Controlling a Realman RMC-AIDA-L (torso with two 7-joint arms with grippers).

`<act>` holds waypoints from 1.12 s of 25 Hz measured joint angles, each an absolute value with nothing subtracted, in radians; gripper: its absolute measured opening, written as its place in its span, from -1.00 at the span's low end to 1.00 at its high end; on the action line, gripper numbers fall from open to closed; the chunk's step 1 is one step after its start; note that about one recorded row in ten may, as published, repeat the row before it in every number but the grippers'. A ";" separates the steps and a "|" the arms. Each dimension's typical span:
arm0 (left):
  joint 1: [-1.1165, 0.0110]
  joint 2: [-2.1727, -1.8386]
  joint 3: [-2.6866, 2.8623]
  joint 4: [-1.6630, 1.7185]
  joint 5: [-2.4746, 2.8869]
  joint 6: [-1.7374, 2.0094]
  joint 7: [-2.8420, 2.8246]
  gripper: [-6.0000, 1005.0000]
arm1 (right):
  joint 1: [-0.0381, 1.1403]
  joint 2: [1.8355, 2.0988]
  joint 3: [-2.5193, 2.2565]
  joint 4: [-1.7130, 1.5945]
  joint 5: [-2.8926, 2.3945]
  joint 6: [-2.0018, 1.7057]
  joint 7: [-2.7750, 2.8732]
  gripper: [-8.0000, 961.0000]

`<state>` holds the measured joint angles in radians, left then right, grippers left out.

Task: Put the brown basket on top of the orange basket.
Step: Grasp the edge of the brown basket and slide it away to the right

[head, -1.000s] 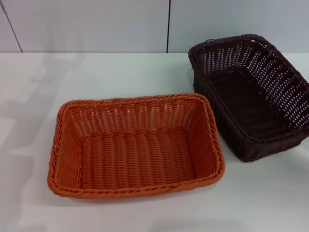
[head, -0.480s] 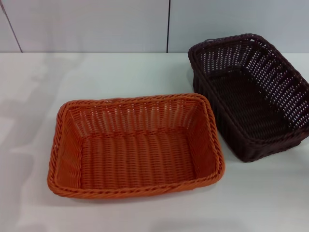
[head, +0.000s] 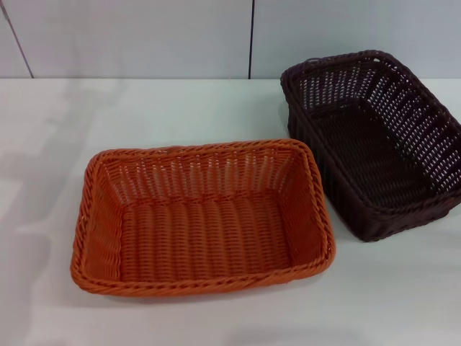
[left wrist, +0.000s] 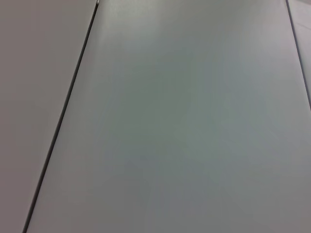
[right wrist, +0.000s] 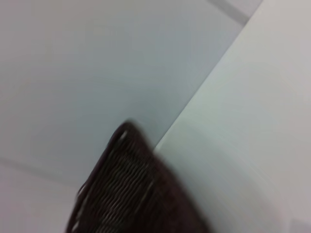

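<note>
Table (head: 216,108), white, carries 2 baskets and nothing else is seen on it in the head view. At about 7 o'clock from the middle of the table stands the orange basket (head: 202,216), upright and empty. At about 2 o'clock stands the brown basket (head: 374,140), also upright and empty, just beside the orange one, its long side turned at an angle; whether the rims touch cannot be told.

No arm and no claw appears in the head view. The left wrist view shows only a plain panel (left wrist: 184,126), and the right wrist view shows one corner of the brown basket (right wrist: 131,194). How far each claw is open cannot be told, and neither is seen to hold anything.

Judging from this, the task is at its first step: the brown basket is not yet gripped. The next move probably calls for the right arm to take its rim.
</note>
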<state>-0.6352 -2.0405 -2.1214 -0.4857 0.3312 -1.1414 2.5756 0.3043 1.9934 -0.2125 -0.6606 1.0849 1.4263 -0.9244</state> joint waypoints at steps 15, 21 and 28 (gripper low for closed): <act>-0.547 -2.068 -2.071 -0.467 0.327 -1.203 2.568 0.66 | 0.283 1.943 -0.094 -0.884 1.326 1.434 -1.339 0.46; -0.523 -2.068 -2.076 -0.422 0.322 -1.245 2.571 0.66 | 0.406 1.863 -0.180 -0.937 1.309 1.401 -1.390 0.46; -0.495 -2.069 -2.078 -0.382 0.319 -1.290 2.572 0.66 | 0.566 1.734 -0.585 -0.942 1.231 1.430 -1.467 0.46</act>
